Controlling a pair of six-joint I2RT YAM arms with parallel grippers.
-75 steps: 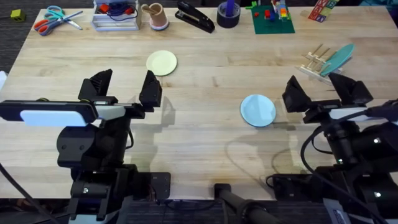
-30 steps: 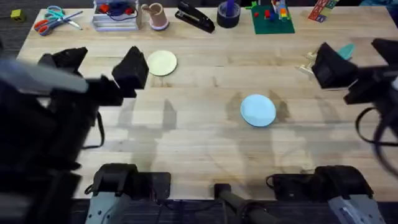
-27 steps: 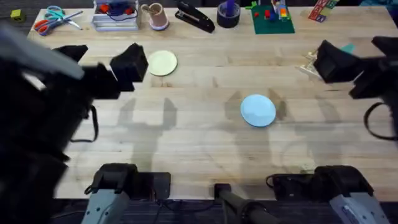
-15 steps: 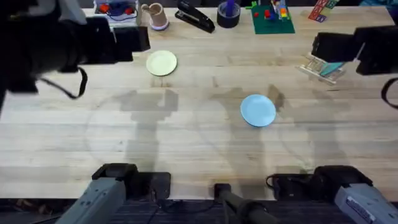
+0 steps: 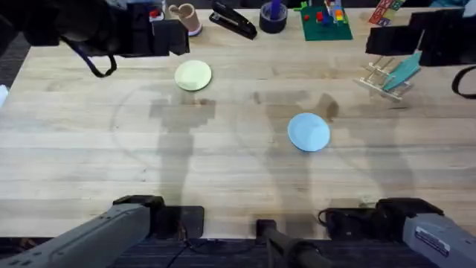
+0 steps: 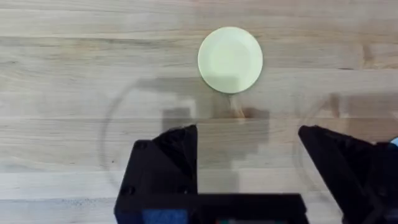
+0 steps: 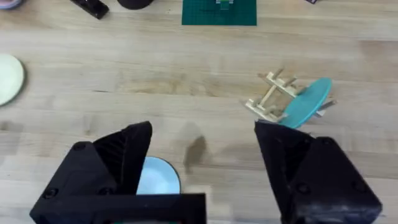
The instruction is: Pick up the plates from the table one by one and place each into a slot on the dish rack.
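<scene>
**On the table: both plates waiting**

At far left, the left gripper (image 6: 249,171) hangs wide open above the yellow plate (image 5: 193,75). Blue plate (image 5: 309,132) lies mid-table, right gripper (image 7: 202,177) open above. Rack (image 5: 383,77) far right. Next: drop, pinch a rim.

A dark grey carpeted floor (image 5: 11,56) shows past the tabletop's far-left corner, at about ten o'clock in the overhead view, and a small patch of white (image 5: 2,95) sits at the nine o'clock edge. Light falls from above and throws soft, blurred grey shadows (image 5: 182,112) across the wood, one broad patch toward eleven o'clock of centre and another (image 5: 327,108) toward two o'clock. Along the twelve o'clock edge lies desk clutter: a tan cup (image 5: 184,18), a black stapler (image 5: 233,19), a dark tape roll (image 5: 272,16), a green baseplate with bricks (image 5: 326,22) and coloured blocks (image 5: 387,10) toward one o'clock
</scene>
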